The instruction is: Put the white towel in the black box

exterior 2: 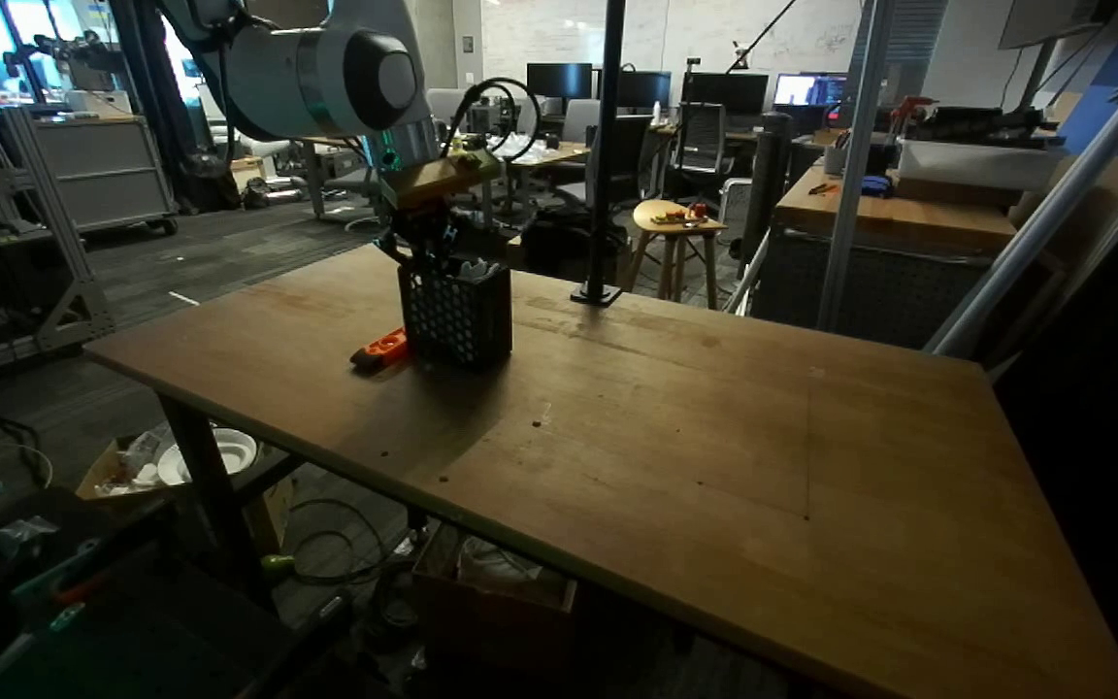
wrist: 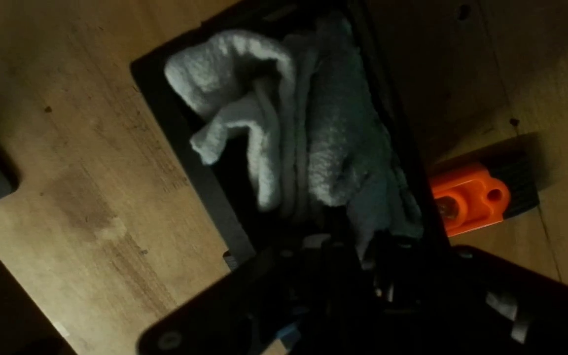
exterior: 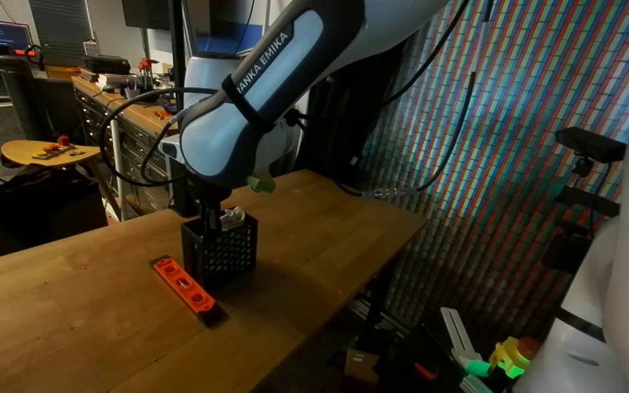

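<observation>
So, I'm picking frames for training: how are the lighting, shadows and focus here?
Wrist view: the gripper is nearly black and blurred, the white towel dim though its folds show; in an exterior view, a soft shadow spreads on the table in front of the black box, and the top-left corner looks washed out.

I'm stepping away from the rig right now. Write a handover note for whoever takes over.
Gripper: down at the mouth of the black box; slightly open; too dark to tell if it's holding cloth.
White towel: bunched inside the black box, part showing at the top.
Done: towel in the box, as far as it shows.
Left: probably make sure the gripper is free of the towel, then lift clear.
</observation>
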Motion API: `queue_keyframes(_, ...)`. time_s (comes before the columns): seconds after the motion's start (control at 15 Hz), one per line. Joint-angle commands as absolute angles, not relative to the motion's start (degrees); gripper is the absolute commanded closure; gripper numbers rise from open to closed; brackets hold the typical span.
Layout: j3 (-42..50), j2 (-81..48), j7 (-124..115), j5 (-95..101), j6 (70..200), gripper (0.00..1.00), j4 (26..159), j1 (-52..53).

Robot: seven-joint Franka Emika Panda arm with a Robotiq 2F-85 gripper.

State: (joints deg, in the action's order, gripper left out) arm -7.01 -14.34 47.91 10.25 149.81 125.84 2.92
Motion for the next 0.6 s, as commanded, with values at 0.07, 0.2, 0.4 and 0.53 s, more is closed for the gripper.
queue_keyframes(0.07, -6.5, -12.2, 36.7, 10.3, 142.4, 0.47, 124.6, 4.4)
queue_keyframes(0.2, -6.6, -11.3, 29.7, 11.1, 140.5, 0.35, 124.4, 5.3)
queue_keyframes(0.4, -7.1, -10.4, 22.3, 11.8, 138.5, 0.35, 124.3, 6.4)
queue_keyframes(0.53, -7.2, -9.5, 18.7, 12.3, 137.0, 0.35, 124.3, 7.1)
